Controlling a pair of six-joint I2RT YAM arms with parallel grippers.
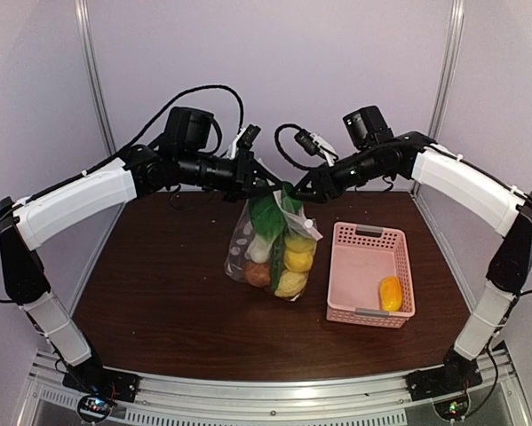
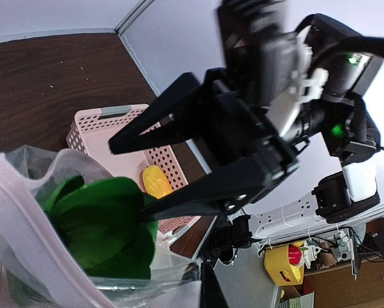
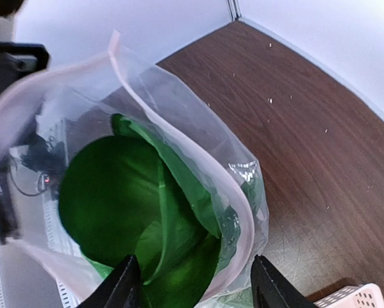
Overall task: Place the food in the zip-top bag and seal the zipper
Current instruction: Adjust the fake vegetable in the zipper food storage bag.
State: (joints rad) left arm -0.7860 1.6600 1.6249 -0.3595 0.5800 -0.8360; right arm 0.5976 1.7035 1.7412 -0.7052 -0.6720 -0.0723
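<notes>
Here, zip-top bag (image 1: pixel 270 253): upright at mid-table, bottom down on the table (image 1: pixel 159 293), top raised between the two arms.
Left gripper (image 1: pixel 264 184): clamped tight on the left side of the bag's top edge.
Right gripper (image 3: pixel 195 264): fingers spread apart, straddling the right side of the mouth; nothing pinched.
Zipper (image 3: pixel 159 128): unsealed, mouth gaping wide.
Food inside: green vegetable (image 3: pixel 115 199) uppermost, lemons (image 1: pixel 298 257) lower down, further pieces beneath, hard to tell apart.
Food outside: orange-yellow piece (image 1: pixel 390 294) in the near right corner of the pink basket (image 1: pixel 365 236), just right of the bag.
</notes>
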